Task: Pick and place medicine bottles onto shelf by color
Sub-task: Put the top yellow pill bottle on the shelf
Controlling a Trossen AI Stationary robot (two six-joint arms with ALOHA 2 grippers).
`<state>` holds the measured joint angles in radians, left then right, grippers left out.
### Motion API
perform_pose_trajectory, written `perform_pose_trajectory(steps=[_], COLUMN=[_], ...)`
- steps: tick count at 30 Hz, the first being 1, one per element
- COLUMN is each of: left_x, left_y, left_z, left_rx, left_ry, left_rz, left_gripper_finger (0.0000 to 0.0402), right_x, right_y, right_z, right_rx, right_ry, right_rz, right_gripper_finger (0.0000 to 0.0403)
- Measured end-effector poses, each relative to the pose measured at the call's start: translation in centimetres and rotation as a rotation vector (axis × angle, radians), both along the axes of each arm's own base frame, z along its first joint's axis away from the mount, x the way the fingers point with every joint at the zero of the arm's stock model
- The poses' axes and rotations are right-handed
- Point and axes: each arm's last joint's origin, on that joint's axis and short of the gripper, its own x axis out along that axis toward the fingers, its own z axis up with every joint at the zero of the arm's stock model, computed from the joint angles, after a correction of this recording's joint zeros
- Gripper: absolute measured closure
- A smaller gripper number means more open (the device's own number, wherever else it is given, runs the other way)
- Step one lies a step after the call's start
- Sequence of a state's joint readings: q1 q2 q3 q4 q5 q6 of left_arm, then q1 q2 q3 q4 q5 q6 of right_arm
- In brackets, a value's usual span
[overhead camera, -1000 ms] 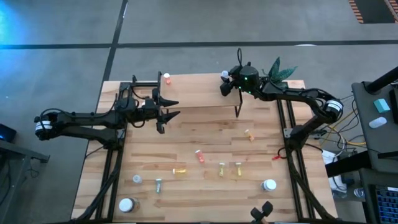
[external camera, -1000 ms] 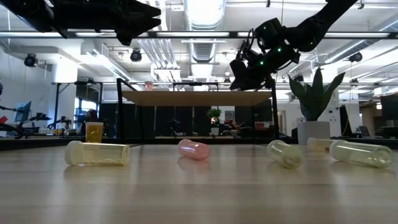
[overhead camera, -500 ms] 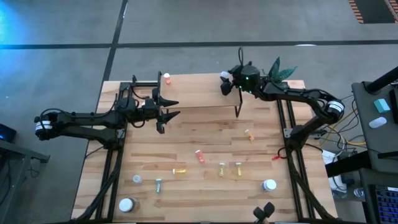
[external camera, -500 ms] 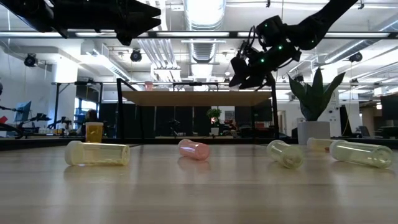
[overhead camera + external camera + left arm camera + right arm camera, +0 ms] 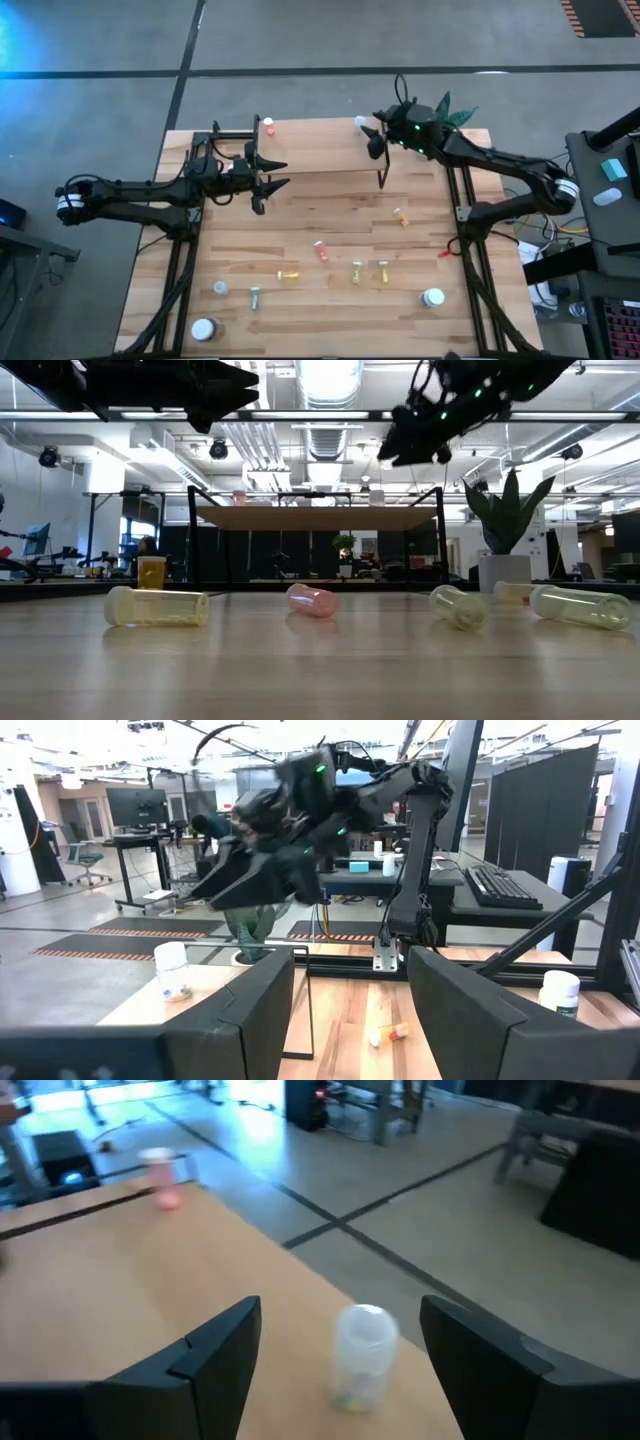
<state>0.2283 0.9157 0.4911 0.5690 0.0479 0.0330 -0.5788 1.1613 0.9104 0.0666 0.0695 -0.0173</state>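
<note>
While no label is legible, right gripper (image 5: pixel 340 1370) jaws gape up and away from clear bottle (image 5: pixel 358 1355) on shelf (image 5: pixel 150 1290); left gripper (image 5: pixel 345 1010) jaws parted, empty.

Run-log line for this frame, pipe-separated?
right claw: open, above clear white-capped bottle upright on low light-wood shelf | left claw: open, idle at shelf's other end

No text, label, brand, number or sign can be read anywhere in these views.

Twelve bottles (image 5: pixel 322 251), one shelf (image 5: pixel 310 146)
</note>
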Motion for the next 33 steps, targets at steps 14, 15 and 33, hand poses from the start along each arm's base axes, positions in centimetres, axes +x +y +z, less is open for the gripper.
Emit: perform_pose_trajectory(steps=[14,15,33], left_x=[0.0,0.0,0.0], left_y=[0.0,0.0,0.0], left_z=[0.1,0.1,0.1], left_rx=[0.0,-0.001,-0.002], left_ry=[-0.003,-0.002,-0.002], left_rz=[0.0,0.0,0.0], left_gripper_finger=[0.022,0.022,0.022], right_x=[-2.4,-2.5,-3.6], right_y=[8.5,8.9,13.0], right_z=[-0.6,-1.0,-7.9], right_rx=[0.284,0.299,0.466], right_ry=[0.28,0.319,0.502], right_rz=[0.141,0.133,0.072], right_gripper_finger=[0.0158,0.0158,0.0159])
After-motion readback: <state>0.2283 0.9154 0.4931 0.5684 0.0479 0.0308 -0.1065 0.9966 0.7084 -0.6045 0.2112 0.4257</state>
